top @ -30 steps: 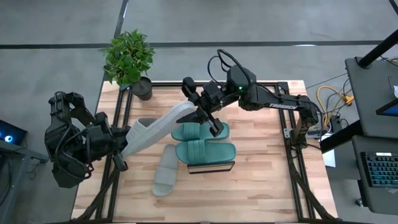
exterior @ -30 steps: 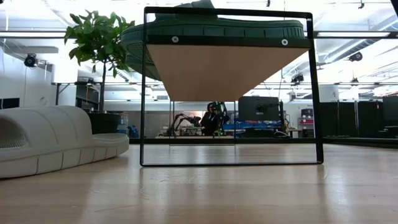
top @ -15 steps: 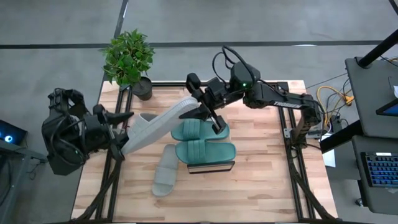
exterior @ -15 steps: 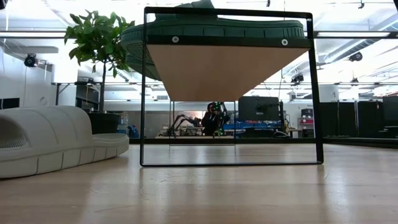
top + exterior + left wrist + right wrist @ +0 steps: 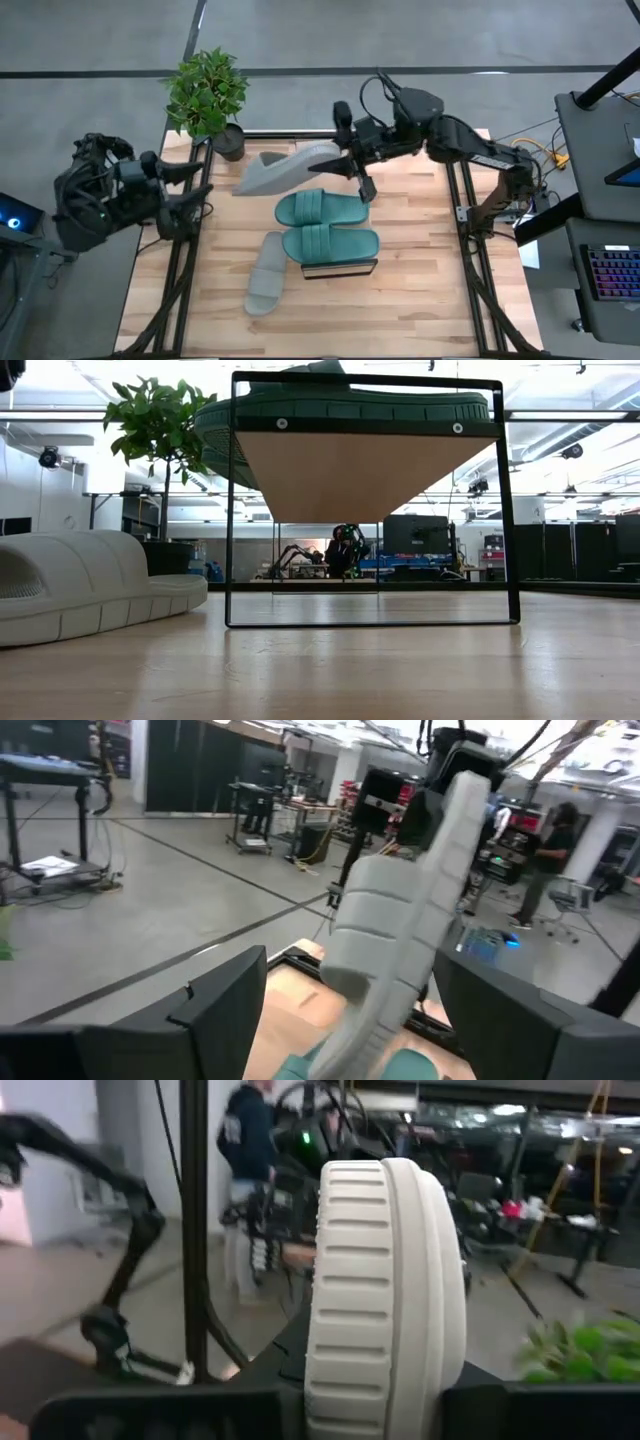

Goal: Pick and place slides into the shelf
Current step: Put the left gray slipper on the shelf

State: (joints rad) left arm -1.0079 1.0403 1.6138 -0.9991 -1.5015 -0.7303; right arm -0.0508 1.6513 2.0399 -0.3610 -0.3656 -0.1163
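Right gripper (image 5: 352, 165) clenched on grey slide (image 5: 285, 168), lifted over desk (image 5: 420, 290); left gripper (image 5: 190, 185) released, apart.

No lettering, number or sign can be read in any view (the white mark along the right arm (image 5: 478, 152) in the high view is too small to make out, and the lit screens in the room behind the tabletop are only blurs of colour)
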